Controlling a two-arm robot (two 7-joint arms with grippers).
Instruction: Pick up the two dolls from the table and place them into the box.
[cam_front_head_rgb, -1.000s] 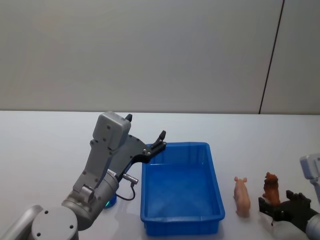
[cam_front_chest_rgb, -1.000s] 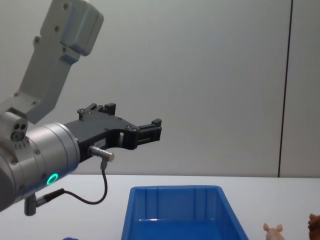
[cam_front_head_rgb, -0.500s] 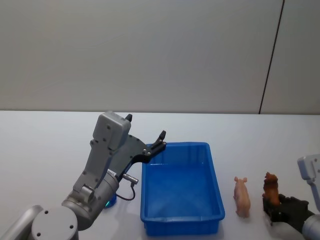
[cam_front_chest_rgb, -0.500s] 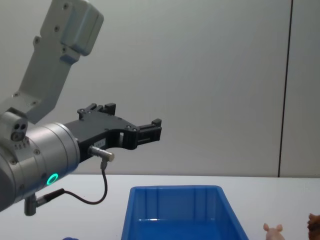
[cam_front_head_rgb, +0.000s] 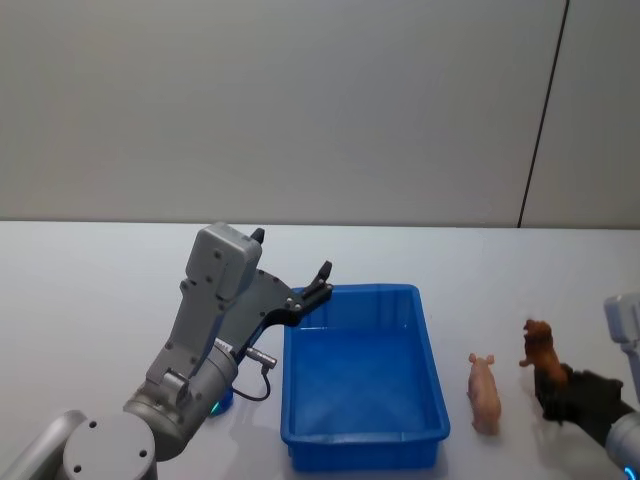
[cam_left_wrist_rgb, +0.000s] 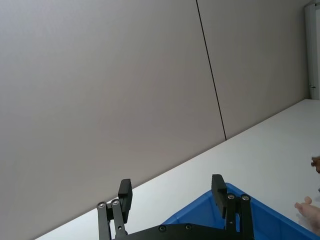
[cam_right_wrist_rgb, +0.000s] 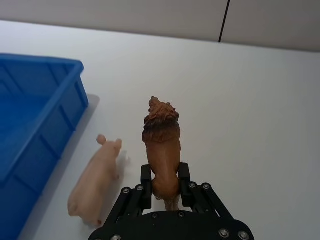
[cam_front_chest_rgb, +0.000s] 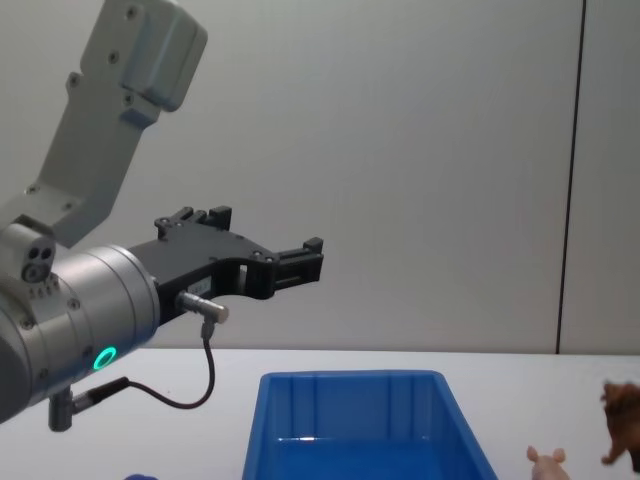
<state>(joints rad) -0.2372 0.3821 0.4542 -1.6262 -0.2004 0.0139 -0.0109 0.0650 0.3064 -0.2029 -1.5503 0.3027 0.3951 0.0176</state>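
Right gripper (cam_right_wrist_rgb: 162, 181), lower right of the head view, clamps the brown doll (cam_right_wrist_rgb: 161, 142); left gripper (cam_front_head_rgb: 292, 253) hangs splayed by the box's (cam_front_head_rgb: 432, 405) upper-left corner.

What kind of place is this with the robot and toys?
Probably a robot test lab: a bare white table, a plain grey wall, and the robot's right hand holding a brown toy near a blue box.

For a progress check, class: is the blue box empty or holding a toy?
Empty: in the head view the box has a bare floor. The brown toy is in the right hand; the pig lies outside.
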